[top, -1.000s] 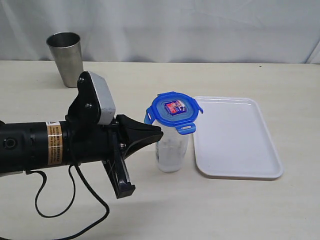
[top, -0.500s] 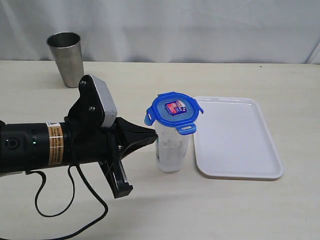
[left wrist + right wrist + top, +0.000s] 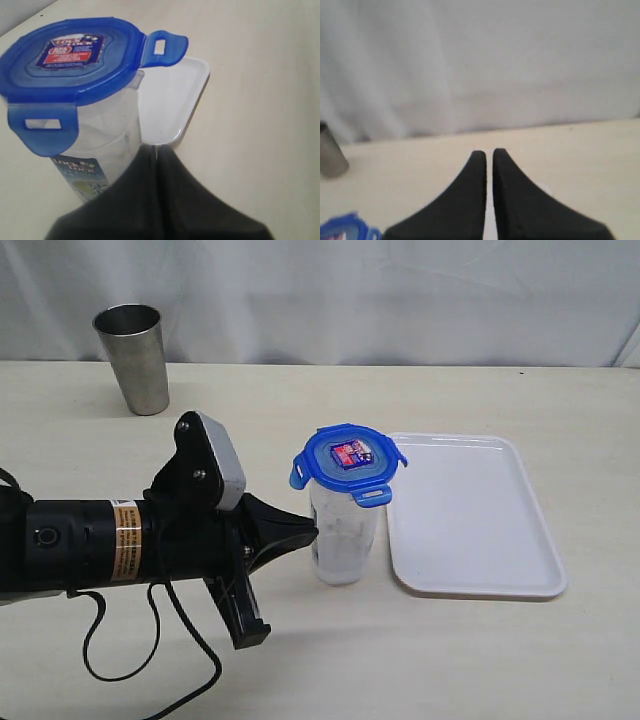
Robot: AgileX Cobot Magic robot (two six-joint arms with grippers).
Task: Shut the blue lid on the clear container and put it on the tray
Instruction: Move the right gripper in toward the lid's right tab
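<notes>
Far left on my screen, a steel cup (image 3: 133, 355) stands upright on the table (image 3: 300, 400) near the white backdrop, well apart from everything else; nearer to me the left arm lies low across the table, its black cable (image 3: 150, 640) looping on the surface beneath it; the left gripper (image 3: 308, 530) has its two dark fingers pressed flat together with nothing between them, a tight seam in the left wrist view (image 3: 157, 150); its tip sits just left of the clear container (image 3: 343, 540), about halfway up the wall, and I cannot tell whether it touches.

The clear container stands upright on the bare table, not on the tray; the blue lid (image 3: 348, 462) rests on its mouth, sticker up, with the flaps I can see splayed outward from the rim.

Just right of the container lies the tray (image 3: 470, 520), flat, nothing on it.

The right gripper (image 3: 489, 152) does not show in the exterior view; its own camera shows the fingers drawn together to a thin slit, gripping nothing, held above the table.
</notes>
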